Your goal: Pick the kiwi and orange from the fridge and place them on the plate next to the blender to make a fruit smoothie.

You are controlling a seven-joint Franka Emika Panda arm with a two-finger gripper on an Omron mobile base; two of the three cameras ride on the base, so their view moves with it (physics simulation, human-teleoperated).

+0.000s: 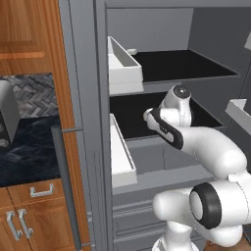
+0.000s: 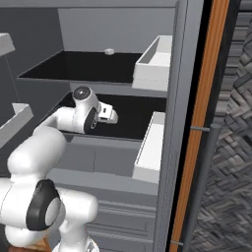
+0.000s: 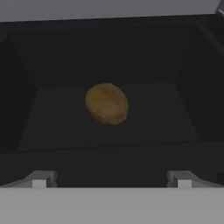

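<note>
you are looking at an early stage: the fridge [image 1: 147, 73] is standing open and the arm is reaching into its middle shelf [image 2: 128, 110], with the claw [image 3: 111, 179] spread wide and holding nothing. the kiwi [image 3: 106, 104] is lying on that dark shelf straight ahead of the claw, well apart from the fingertips [image 3: 39, 179] and centred between them, so judging by this you are lining up for the first pick. nothing is grasped yet, which is leaving both fruits to fetch and carry to the plate.
</note>
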